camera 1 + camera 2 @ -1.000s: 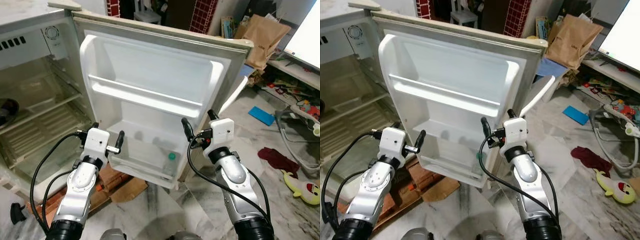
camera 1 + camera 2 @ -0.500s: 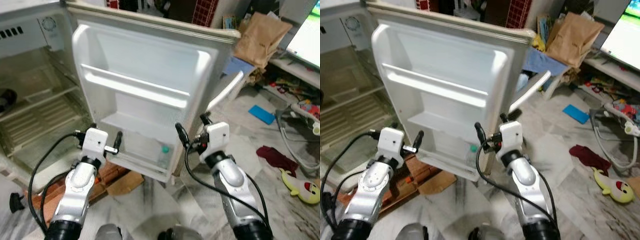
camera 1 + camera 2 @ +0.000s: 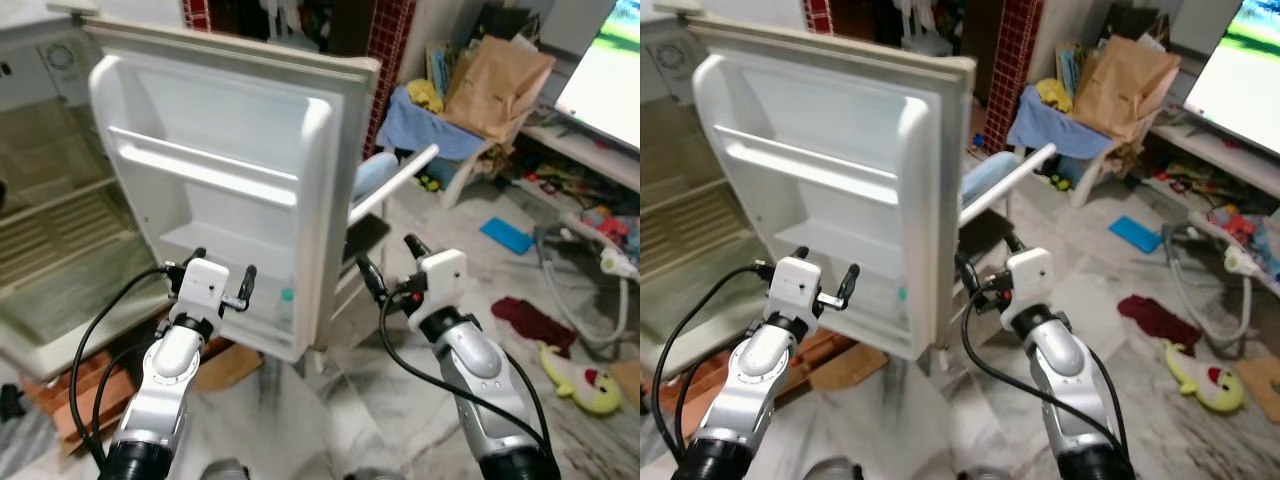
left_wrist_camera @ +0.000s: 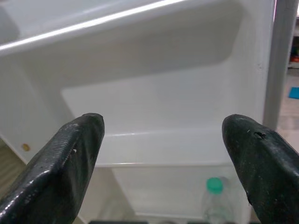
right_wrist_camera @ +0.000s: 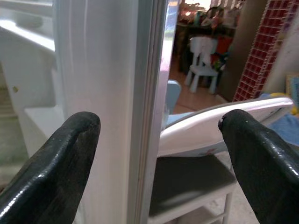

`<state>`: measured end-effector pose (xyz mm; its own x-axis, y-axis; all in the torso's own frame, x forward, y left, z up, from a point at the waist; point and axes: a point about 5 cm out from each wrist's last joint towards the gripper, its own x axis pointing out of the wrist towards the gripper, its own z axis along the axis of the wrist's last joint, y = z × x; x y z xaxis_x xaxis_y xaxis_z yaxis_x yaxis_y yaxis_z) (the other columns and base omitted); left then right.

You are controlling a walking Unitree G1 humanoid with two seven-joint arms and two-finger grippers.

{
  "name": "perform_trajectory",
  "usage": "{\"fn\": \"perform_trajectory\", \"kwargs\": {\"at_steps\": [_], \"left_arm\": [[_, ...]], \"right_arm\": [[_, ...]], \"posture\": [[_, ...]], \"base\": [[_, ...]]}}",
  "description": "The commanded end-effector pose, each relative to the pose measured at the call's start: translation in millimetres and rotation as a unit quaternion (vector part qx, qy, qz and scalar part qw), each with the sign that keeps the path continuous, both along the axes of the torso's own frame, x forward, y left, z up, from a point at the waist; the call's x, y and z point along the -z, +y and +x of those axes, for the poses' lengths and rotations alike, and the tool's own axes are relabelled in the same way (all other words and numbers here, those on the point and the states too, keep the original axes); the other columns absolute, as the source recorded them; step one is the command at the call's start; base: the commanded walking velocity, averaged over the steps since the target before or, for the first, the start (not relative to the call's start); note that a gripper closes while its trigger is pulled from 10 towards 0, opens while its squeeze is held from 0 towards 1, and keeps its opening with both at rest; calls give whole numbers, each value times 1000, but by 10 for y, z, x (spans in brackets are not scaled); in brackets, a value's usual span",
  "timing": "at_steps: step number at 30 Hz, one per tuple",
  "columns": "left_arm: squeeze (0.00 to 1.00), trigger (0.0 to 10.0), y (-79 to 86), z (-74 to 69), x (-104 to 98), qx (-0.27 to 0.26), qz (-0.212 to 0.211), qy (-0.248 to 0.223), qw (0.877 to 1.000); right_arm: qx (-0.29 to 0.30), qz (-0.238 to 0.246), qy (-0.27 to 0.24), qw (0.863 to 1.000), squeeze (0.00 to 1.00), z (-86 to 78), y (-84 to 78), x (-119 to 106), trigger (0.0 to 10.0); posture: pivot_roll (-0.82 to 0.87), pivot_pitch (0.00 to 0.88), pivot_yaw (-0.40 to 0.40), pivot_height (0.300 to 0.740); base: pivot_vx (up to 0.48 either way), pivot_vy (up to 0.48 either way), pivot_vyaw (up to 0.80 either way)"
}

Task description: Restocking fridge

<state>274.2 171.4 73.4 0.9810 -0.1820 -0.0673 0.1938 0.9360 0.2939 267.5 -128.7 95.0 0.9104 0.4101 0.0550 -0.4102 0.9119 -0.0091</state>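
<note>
The white fridge door (image 3: pixel 215 150) stands open, its inner shelves facing me, and its outer edge (image 5: pixel 140 93) runs between my right gripper's fingers in the right wrist view. A clear bottle with a green cap (image 3: pixel 285 306) stands in the lowest door bin (image 4: pixel 154 144). My left gripper (image 3: pixel 223 262) is open just in front of that bin, holding nothing. My right gripper (image 3: pixel 386 252) is open and empty, level with the door's edge and just right of it. The fridge cabinet (image 3: pixel 45 230) with its wire shelf is at the left.
A small white chair (image 3: pixel 400 175) draped with blue cloth stands behind the door, beside a brown paper bag (image 3: pixel 495 85). Toys, a red cloth (image 3: pixel 525 312) and a blue book (image 3: pixel 505 235) lie on the marble floor at right. Cardboard (image 3: pixel 225 365) lies under the door.
The whole view has swung, so the door now looks narrower and sits further left, with its edge in front of my right gripper. Both grippers stay open and empty.
</note>
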Motion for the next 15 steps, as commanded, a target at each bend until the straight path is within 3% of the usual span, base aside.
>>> {"fn": "perform_trajectory", "kwargs": {"at_steps": [1, 3, 6, 13, 15], "left_arm": [[0, 10000, 54, -4, -25, -10, 7, -2, 1000], [0, 10000, 70, -42, 6, -14, 8, 2, 1000], [0, 10000, 88, -80, 60, -22, 8, 13, 1000], [0, 10000, 192, -189, 285, -78, -24, 85, 993], [0, 10000, 181, -194, 299, -69, -17, 86, 994]], "right_arm": [[-13, 8, -15, 1000, 0, 33, 42, -91, 10000], [-13, 22, -10, 1000, 0, 34, 21, -87, 10000], [-14, 3, -20, 1000, 0, 39, 23, -95, 10000], [24, -4, -48, 999, 0, 189, -29, -211, 10000], [32, -7, -56, 998, 0, 238, -41, -254, 10000]], "posture": [[8, 0, -51, 740], [10, 0, -59, 740], [10, 0, -61, 740], [17, 0, -65, 740], [18, 0, -65, 740]], "base": [[0, -274, 0], [0, 0, 506], [0, 0, 788], [0, 0, 783], [0, 0, 775]]}}
